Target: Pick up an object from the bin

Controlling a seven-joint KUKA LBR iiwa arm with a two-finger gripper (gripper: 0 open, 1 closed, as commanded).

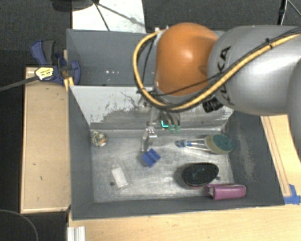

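Note:
My gripper (149,140) hangs below the orange wrist cover, near the back middle of the bin. Its metal fingertip stands just above a small blue block (150,158) lying on the bin floor. To the right of the fingers lies a blue-handled brush with a round teal head (210,144). A black oval brush (196,174) rests further forward on the right.
A purple cylinder (226,191) lies at the front right corner. A clear small block (119,176) sits front left, and a small round shiny thing (99,139) lies at the back left. The arm and its cover hide the back of the bin.

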